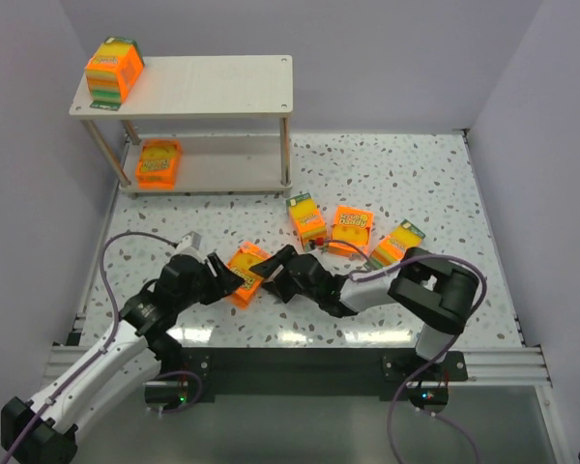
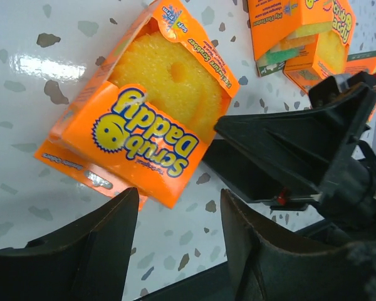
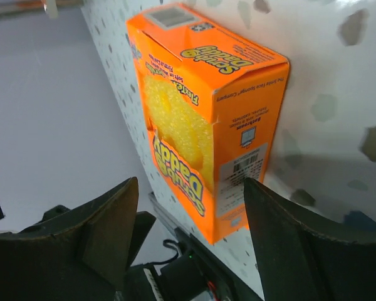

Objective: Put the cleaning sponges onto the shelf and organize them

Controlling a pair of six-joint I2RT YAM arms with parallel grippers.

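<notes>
One orange sponge pack (image 1: pixel 246 274) rests tilted on the table between my two grippers. The left wrist view has it (image 2: pixel 147 119) just ahead of my left gripper (image 2: pixel 178 194), which is open with only table between the fingers. My right gripper (image 3: pixel 191 185) is open too, its fingers standing on either side of the pack's (image 3: pixel 207 119) near end. In the top view the left gripper (image 1: pixel 224 277) and right gripper (image 1: pixel 275 269) face each other across the pack. The shelf (image 1: pixel 222 87) holds a thick pack (image 1: pixel 114 70) on the top board and a flat pack (image 1: pixel 159 162) on the lower board.
Three more orange packs lie right of centre: one (image 1: pixel 307 218), a flat one (image 1: pixel 352 230) and one (image 1: pixel 396 246) by the right arm's elbow. Walls close in on the left, back and right. The right gripper's black body (image 2: pixel 288 150) shows in the left wrist view.
</notes>
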